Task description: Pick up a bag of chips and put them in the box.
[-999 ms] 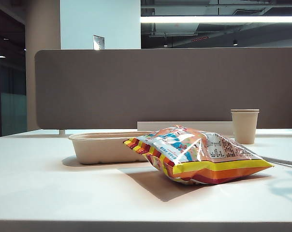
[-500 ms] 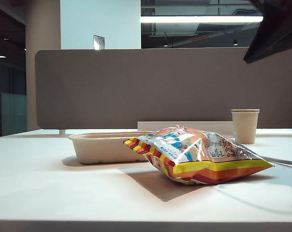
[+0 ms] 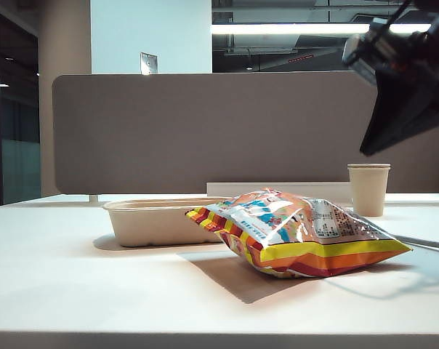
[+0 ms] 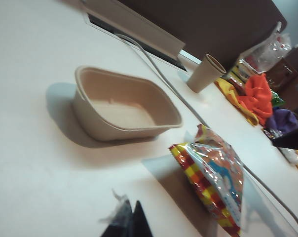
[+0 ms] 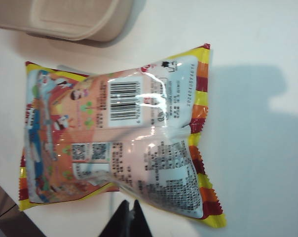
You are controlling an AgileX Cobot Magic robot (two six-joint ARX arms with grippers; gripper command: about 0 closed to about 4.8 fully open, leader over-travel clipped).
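Fingers of both right gripper (image 5: 129, 211) and left gripper (image 4: 130, 217) pressed together, empty, above bag of chips (image 5: 119, 136).

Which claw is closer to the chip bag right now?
Right. The right claw, shut, hovers above the chip bag. The left claw, tips together, hangs farther off, with bare table between it and the bag.

Low table-level exterior view, wrist views looking down (right closer), all sharing bag of chips (image 3: 296, 233).

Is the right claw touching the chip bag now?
Apart. In the exterior view the right claw hangs well above the bag, with the grey partition showing between them.
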